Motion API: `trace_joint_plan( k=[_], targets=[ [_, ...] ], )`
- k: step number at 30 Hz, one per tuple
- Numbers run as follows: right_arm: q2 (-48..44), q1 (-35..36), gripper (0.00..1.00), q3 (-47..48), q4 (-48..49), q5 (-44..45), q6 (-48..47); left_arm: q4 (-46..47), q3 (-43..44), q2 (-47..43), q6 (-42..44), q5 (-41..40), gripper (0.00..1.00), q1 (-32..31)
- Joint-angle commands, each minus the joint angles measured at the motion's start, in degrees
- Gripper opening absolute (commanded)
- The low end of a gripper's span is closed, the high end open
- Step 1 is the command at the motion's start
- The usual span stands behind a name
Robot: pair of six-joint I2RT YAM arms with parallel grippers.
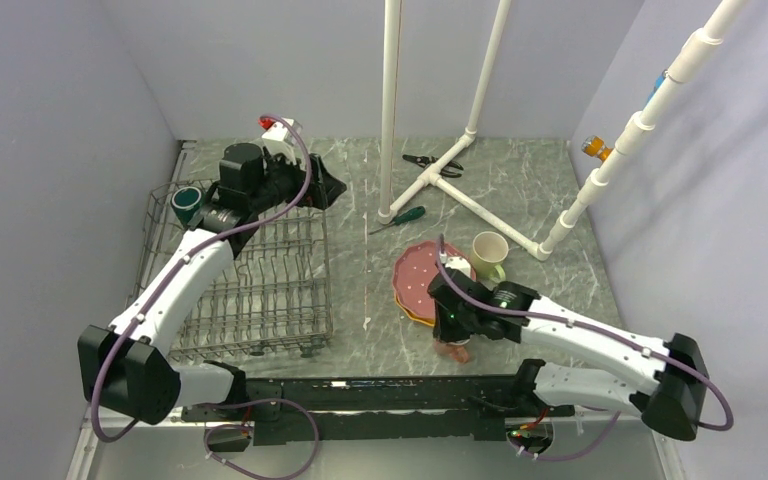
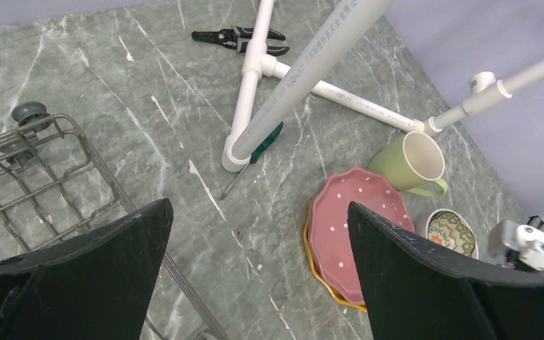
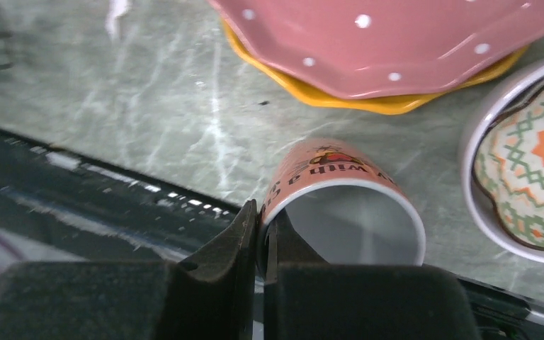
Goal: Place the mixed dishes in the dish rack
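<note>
My right gripper point(image 3: 262, 227) is shut on the rim of the salmon mug point(image 3: 326, 177), one finger inside and one outside; the mug point(image 1: 453, 350) is near the table's front edge. Just beyond it, the pink dotted plate point(image 1: 418, 275) lies on the yellow-orange plate point(image 3: 340, 99), with the floral bowl point(image 3: 531, 177) and light green mug point(image 1: 489, 253) beside them. The grey wire dish rack point(image 1: 260, 290) stands at the left with a dark green mug point(image 1: 187, 202) in its far left corner. My left gripper point(image 1: 325, 188) hangs open and holds nothing over the rack's far right corner.
A white pipe frame point(image 1: 430, 175) stands at the back centre, with a green-handled screwdriver point(image 1: 400, 218) and black pliers point(image 1: 430, 162) lying by it. Grey walls close in the table on the left, back and right. The black arm rail point(image 1: 360, 395) runs along the front edge.
</note>
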Motion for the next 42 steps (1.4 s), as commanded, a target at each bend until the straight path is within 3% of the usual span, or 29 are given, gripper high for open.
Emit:
trace_joint_plan(
  k=[1,8,15,19,25,28,32,36,42],
  targets=[
    [-7.7,-0.1,0.00,2.3,4.9,-6.4,-1.4,2.3,1.9,0.6,-1.3,1.9,0.99,0.3],
    [-16.6,-2.2,0.00,1.1,25.2,-11.8,3.1,4.3,1.5,1.0,-0.3,5.4,0.99,0.7],
    [-20.4,-6.4,0.00,0.6,39.0,2.4,8.7,12.1,-0.9,1.6,-5.8,14.0,0.99,0.8],
    [-21.5,-10.4,0.00,-3.9,57.1,6.1,14.0,23.9,-3.5,4.1,-15.1,23.1,0.99,0.8],
    [-16.5,-19.3,0.00,-4.4,70.4,-0.5,22.0,37.9,-4.6,9.9,-27.4,32.6,0.99,-0.4],
    [-12.2,-23.0,0.00,-7.8,80.5,-5.1,29.4,46.5,-6.7,11.9,-33.3,34.0,0.99,-2.2],
    [-7.9,-24.5,0.00,-13.5,96.6,-2.4,38.2,60.9,-10.7,13.4,-41.1,33.1,0.99,-4.3],
    [-4.1,-24.8,0.00,-11.4,97.5,-4.4,38.4,65.8,-12.1,15.8,-45.4,31.5,0.99,-5.5],
    [0.7,-24.8,0.00,-9.6,103.6,-6.3,38.4,71.2,-11.4,19.6,-51.6,32.6,0.87,-6.5]
  ],
)
